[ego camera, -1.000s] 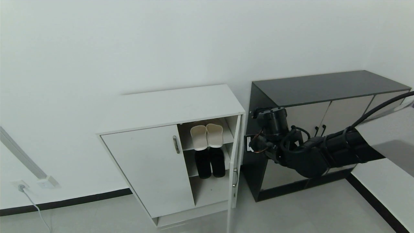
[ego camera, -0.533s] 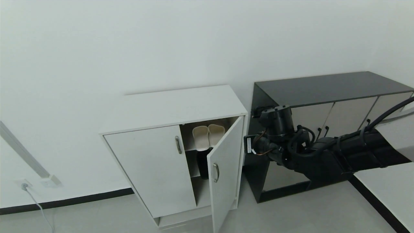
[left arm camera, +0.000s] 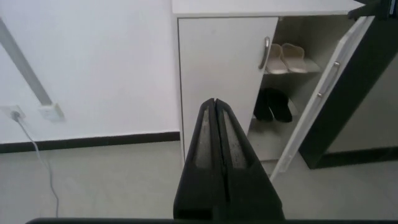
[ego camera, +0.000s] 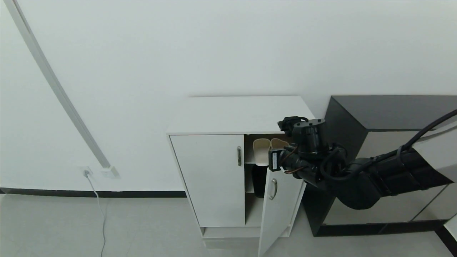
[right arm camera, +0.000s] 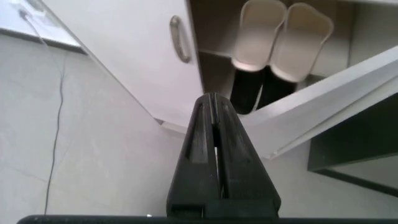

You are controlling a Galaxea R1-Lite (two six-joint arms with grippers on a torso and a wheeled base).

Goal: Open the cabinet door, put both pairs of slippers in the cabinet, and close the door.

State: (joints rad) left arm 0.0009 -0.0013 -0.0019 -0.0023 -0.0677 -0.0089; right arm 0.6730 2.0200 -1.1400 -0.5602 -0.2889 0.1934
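Right gripper (right arm camera: 214, 101) pinched closed, empty, beside the white cabinet door (ego camera: 282, 207), ajar lower-centre. Beige open-back slippers (ego camera: 262, 151) and black slippers (ego camera: 259, 180) shelved inside. Suggest pushing outer face near silver handle (ego camera: 273, 189), sweeping flush, no slamming.

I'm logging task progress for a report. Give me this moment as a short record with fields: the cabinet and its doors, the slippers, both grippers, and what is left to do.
cabinet: white cabinet, two doors
left door: shut
right door: partly open, swung outward
beige slippers: inside, side by side, above the black pair
black slippers: inside, below the beige pair
left gripper: shut, empty, apart from the cabinet
right gripper: shut, empty, by the right door; contact cannot be told
left to do: shut the right door
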